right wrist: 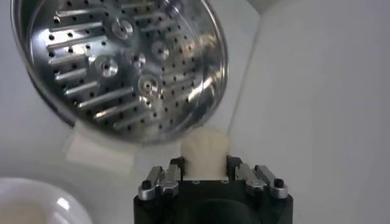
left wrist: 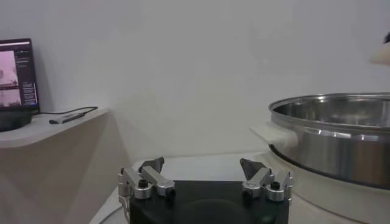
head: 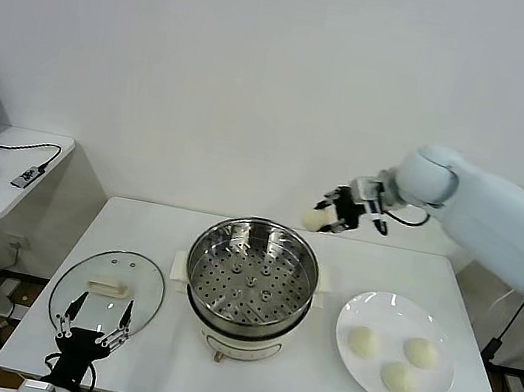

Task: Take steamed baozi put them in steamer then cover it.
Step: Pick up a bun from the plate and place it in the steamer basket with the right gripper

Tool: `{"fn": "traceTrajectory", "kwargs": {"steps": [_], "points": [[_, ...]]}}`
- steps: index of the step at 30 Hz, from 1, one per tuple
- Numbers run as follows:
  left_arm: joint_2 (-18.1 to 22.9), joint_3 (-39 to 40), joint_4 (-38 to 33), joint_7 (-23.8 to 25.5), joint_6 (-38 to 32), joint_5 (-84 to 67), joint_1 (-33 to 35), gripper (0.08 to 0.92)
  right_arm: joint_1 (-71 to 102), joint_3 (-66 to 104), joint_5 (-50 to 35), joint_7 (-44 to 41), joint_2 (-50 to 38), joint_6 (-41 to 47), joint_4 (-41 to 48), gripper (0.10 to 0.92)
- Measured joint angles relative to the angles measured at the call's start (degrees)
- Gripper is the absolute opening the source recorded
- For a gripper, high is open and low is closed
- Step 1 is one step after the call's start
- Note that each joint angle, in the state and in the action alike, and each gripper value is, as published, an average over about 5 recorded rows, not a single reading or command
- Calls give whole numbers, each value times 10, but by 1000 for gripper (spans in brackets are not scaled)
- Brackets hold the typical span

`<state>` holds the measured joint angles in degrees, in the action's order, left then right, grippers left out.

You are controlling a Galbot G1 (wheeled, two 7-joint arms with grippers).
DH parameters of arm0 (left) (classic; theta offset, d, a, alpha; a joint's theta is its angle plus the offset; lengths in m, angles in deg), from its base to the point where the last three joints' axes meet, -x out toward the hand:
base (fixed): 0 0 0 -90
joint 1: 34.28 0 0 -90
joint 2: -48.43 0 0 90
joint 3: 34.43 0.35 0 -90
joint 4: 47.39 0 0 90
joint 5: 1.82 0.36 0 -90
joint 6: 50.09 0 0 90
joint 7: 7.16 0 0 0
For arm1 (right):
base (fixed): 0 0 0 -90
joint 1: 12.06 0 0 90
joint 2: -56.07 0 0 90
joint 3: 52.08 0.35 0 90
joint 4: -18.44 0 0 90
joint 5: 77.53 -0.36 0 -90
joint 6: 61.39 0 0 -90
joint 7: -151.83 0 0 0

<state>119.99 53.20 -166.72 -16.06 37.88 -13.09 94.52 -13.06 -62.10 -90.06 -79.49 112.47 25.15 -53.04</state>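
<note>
My right gripper (head: 324, 216) is shut on a cream-white baozi (head: 314, 219) and holds it in the air just past the far right rim of the steamer (head: 251, 273). In the right wrist view the baozi (right wrist: 205, 149) sits between the fingers, above the rim of the steamer's empty perforated tray (right wrist: 119, 67). Three more baozi (head: 397, 378) lie on the white plate (head: 370, 310) at the right. The glass cover (head: 108, 291) with its white handle lies flat on the table at the left. My left gripper (head: 93, 333) is open and empty at the cover's near edge.
A side desk (head: 2, 173) with a laptop, a mouse and a cable stands at the far left. The steamer's rim (left wrist: 341, 115) rises close beside my left gripper (left wrist: 202, 173) in the left wrist view. The white wall is close behind the table.
</note>
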Motion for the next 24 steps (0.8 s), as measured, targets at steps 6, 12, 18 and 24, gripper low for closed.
{"fn": "traceTrajectory", "kwargs": {"steps": [6, 12, 18, 24], "points": [[-2, -4, 1, 0, -1, -3, 2, 823, 2, -24, 40, 1, 64, -51, 41, 488], [1, -4, 1, 0, -1, -4, -1, 823, 8, -45, 91, 2, 115, -101, 75, 516], [2, -4, 0, 0, -1, -4, -2, 823, 20, -52, 141, 6, 153, -150, 107, 534], [0, -5, 0, 0, -2, -5, -4, 823, 35, -53, 188, 14, 184, -193, 139, 558]]}}
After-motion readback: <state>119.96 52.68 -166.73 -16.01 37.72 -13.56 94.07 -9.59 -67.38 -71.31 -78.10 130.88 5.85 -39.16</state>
